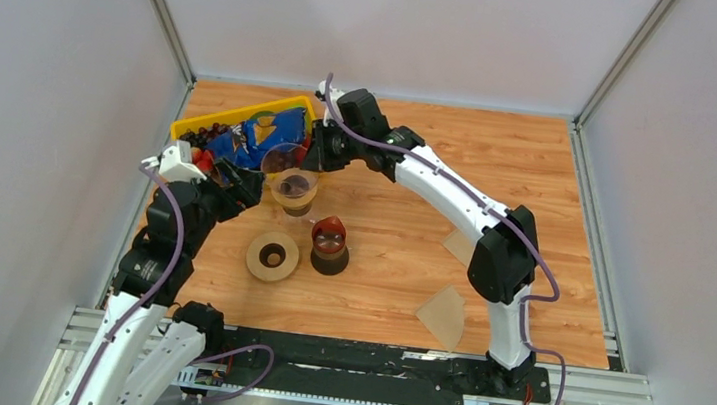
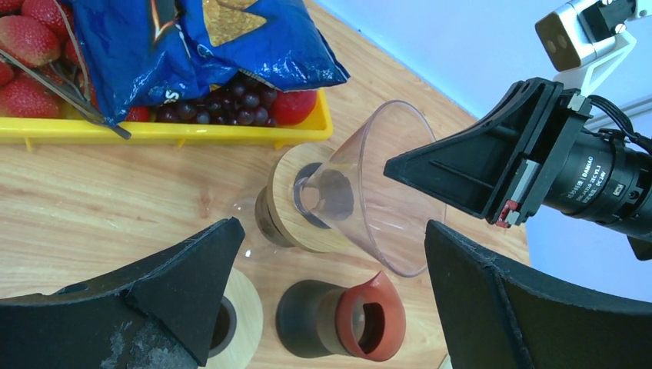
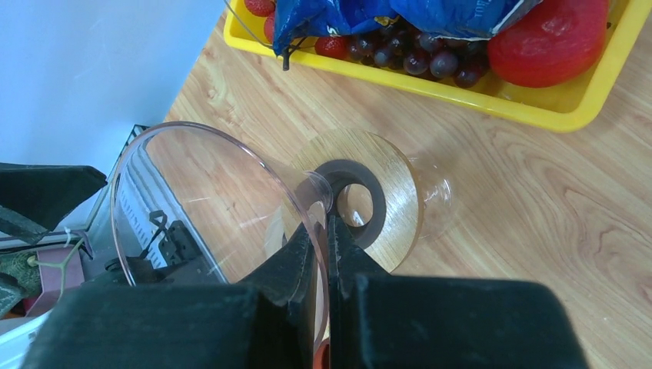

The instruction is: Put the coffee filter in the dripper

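Right gripper (image 3: pixel 324 231) pinches the wall of the tilted dripper (image 3: pixel 192 192); left gripper (image 2: pixel 330 231) gapes empty beside it. Coffee filter (image 1: pixel 444 317) lies well apart, untouched: fetching it likely comes next.

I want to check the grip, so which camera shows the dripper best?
Left wrist: the clear dripper shows almost whole, from rim to wooden collar. Right wrist shows the right tool pinching its wall close up, but the fingers hide part of the cone. Top external shows it only small and far off.
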Controlling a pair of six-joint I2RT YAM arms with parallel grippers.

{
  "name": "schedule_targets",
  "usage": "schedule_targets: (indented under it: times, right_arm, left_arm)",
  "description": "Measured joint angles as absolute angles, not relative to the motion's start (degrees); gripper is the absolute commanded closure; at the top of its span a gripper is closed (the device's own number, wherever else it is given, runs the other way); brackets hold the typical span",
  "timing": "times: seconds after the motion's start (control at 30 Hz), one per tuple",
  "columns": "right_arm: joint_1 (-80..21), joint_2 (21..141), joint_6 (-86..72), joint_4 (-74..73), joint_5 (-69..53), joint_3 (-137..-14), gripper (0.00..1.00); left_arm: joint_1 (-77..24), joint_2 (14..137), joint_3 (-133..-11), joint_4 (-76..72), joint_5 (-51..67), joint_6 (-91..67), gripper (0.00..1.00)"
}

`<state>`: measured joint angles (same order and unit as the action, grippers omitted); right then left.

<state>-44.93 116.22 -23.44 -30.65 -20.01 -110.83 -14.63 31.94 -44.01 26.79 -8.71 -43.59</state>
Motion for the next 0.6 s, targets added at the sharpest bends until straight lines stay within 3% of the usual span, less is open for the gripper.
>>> schedule_targets:
  times: [0.6]
  right_arm:
    - [-46.63, 116.14, -21.54, -31.05, -15.11, -111.81, 0.96]
  left_arm:
    - [-14.63, 43.24, -48.53, 24.43, -7.81, -43.75, 0.0]
